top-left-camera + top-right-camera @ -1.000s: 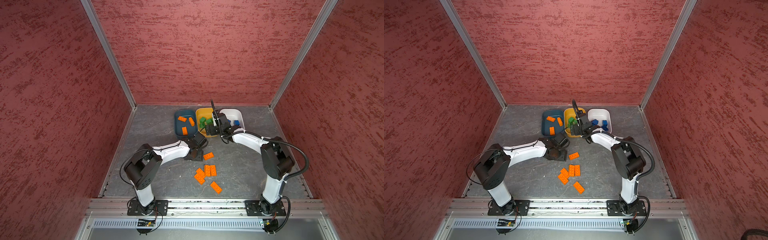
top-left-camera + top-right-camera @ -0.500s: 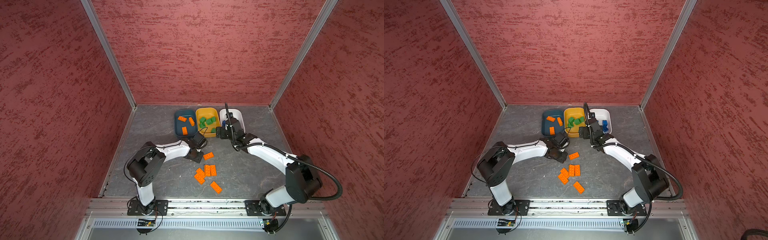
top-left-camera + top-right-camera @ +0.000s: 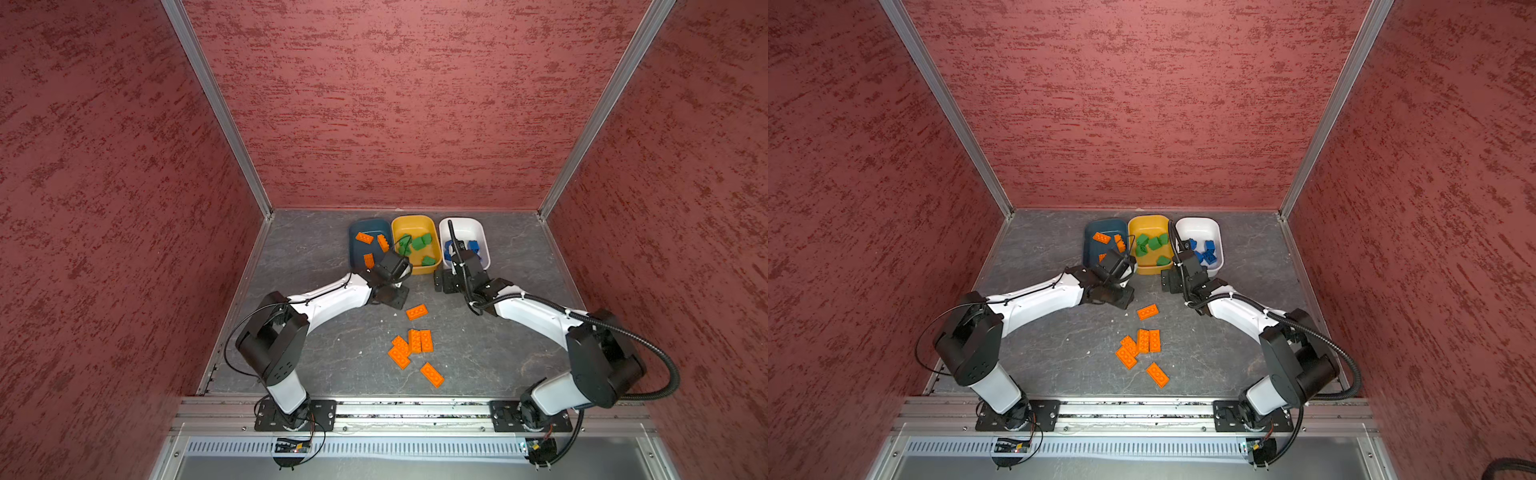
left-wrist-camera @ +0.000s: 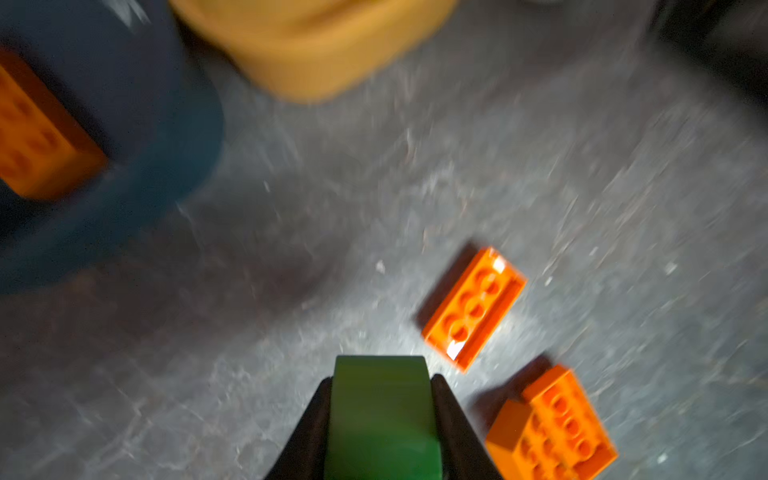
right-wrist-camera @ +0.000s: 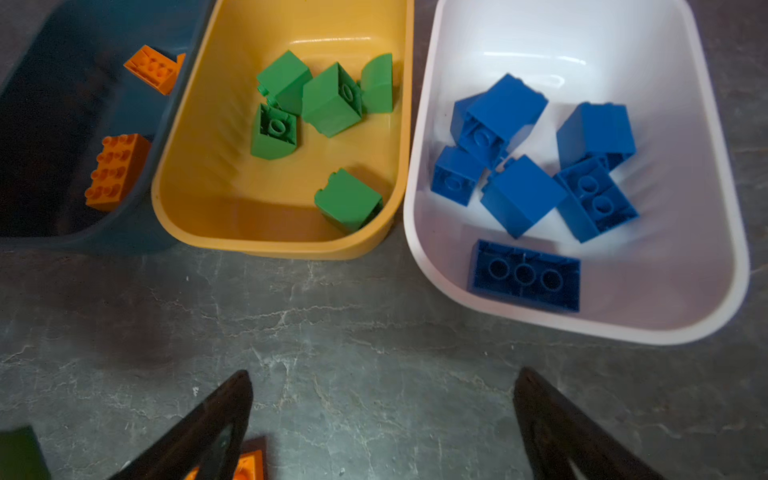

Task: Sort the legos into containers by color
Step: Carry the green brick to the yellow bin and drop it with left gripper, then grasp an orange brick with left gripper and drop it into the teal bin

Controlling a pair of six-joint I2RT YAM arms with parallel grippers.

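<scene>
My left gripper (image 4: 381, 376) is clamped on a green block (image 4: 382, 419), the jaws pinching its 2 flat sides, and in a top view it sits low over the table (image 3: 316, 257) just in front of the teal-blue tub (image 3: 357, 232) and the yellow tub (image 3: 415, 220). The wrist picture is blurred, but the block is clear of the surface. My right gripper (image 5: 382, 399) stands wide and empty, near the front of the yellow tub and the white tub (image 5: 706, 166). The yellow tub holds 5 green blocks (image 5: 330, 99), the white one the blue blocks (image 5: 521, 195), and the teal-blue one 3 orange pieces (image 3: 364, 237). Roughly 6 orange plates (image 3: 416, 311) lie loose between the arms. The held block belongs in the yellow tub, I judge, and that trip is short but crowded. The right gripper is parked close to that tub's front rim, so a straight carry could knock the 2 wrists together. The teal-blue tub touches the yellow one, so an early release would put green among orange. A low carry could also catch the tub wall and shove all 3 tubs back.
</scene>
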